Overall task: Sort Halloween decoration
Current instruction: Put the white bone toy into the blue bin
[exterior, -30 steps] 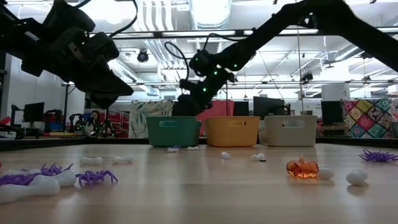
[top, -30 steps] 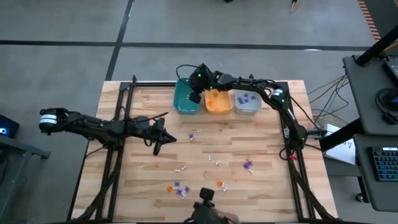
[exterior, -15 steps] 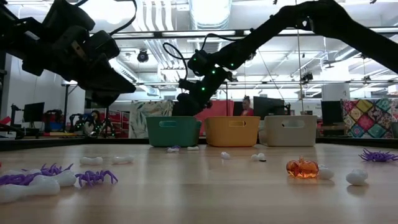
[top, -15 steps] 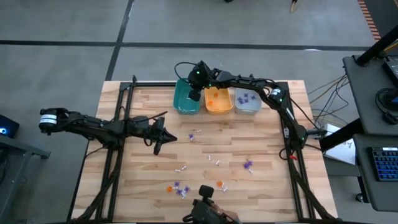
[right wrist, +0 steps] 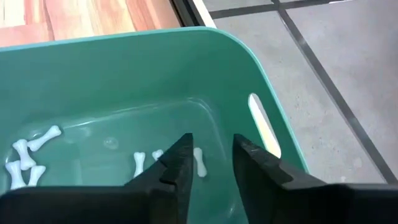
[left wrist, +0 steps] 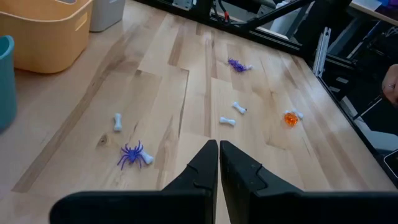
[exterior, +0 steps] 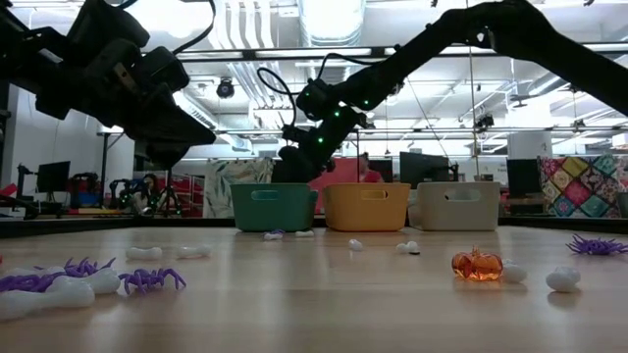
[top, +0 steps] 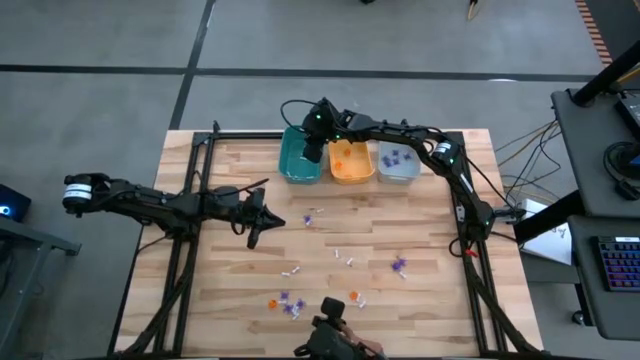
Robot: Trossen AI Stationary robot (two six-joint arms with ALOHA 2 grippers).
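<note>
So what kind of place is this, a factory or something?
More likely a robotics lab or workshop: a wooden table framed by two robot arms, monitors and equipment racks behind, and an open ceiling with strip lights.

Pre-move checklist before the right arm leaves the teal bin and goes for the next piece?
1. Right claw open over the teal bin, nothing between its fingers: ok.
2. White bones lie on the teal bin's floor, right colour for that bin: ok.
3. Whether the piece just let go has settled: cannot tell; one bone lies right under the claw.
4. Left claw shut and empty, hanging above the table left of centre, away from the bins: ok.
5. Sorting finished: not ok; a purple spider, more bones and an orange pumpkin are loose on the wood.
6. Orange bin and grey bin in line beside the teal one: ok.
</note>
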